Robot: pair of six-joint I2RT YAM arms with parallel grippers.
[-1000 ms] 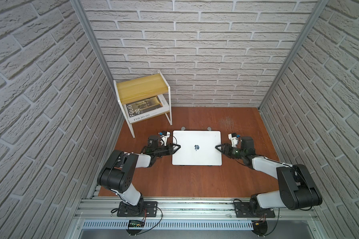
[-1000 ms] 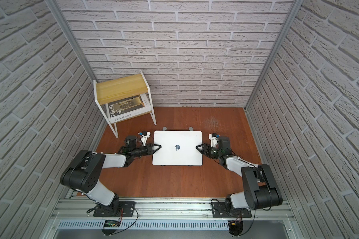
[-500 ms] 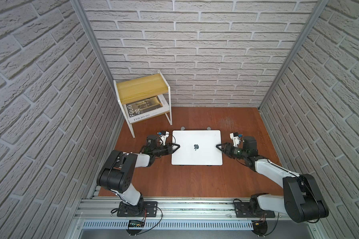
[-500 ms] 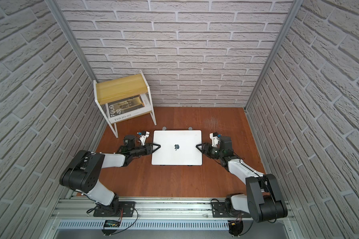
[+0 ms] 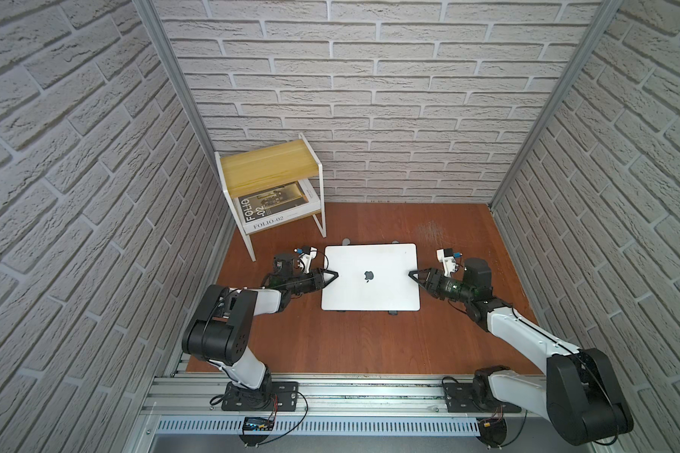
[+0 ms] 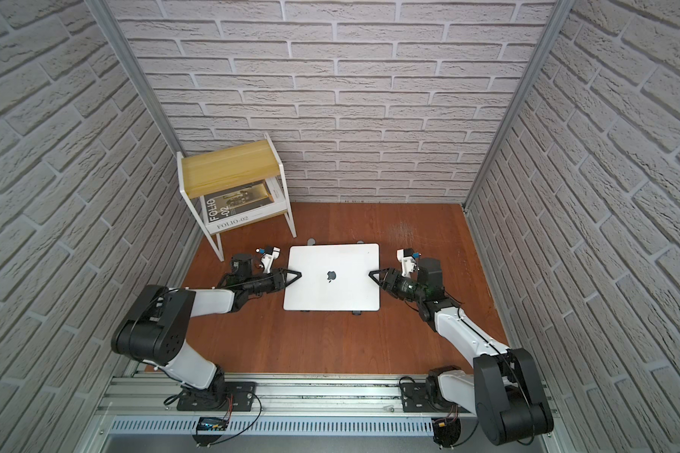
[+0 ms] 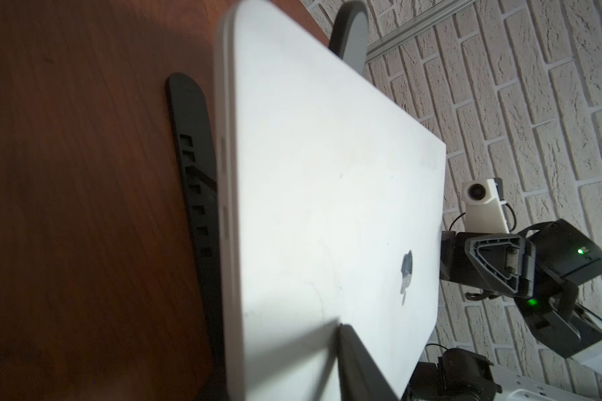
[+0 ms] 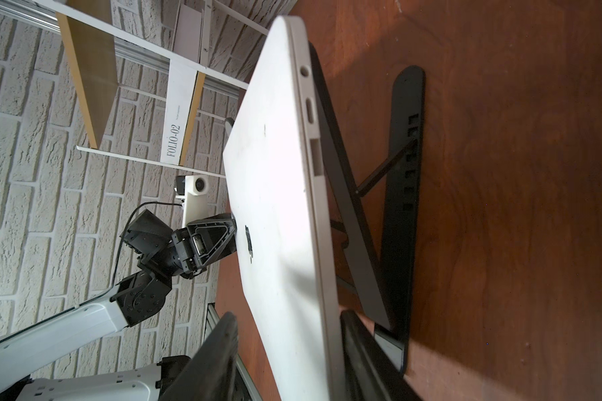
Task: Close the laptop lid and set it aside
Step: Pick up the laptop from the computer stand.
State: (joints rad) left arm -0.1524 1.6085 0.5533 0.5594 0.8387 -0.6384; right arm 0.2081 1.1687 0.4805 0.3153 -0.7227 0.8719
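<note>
Laptop (image 5: 370, 290): lay shut but tilted, its right side higher, at the centre of both top views, above a folding stand (image 8: 402, 208).
Laptop lid (image 6: 332, 259): was down, silver-white side up, apple logo (image 6: 329, 275) at its middle.
Change: the laptop sat almost where it had a second before; the right arm (image 5: 527, 325) had swung its elbow toward the lower right of the frame.
Left jaws: at the laptop's left edge; one finger (image 7: 358, 375) lay over the lid, its partner hidden, so the grip could not be told.
Right jaws: spread, straddling the right edge, the lid-side finger (image 8: 219, 347) clear of the lid.
Desk (image 5: 370, 345): red-brown wood, boxed by white brick walls (image 5: 370, 117); a shelf (image 5: 269, 168) holding a FOLIO-02 book (image 5: 269, 204) stood upper left.
Views: only the wrist views showed the stand's slotted rail and the laptop's side ports (image 8: 310, 111); top views showed just its feet (image 5: 393, 312).
</note>
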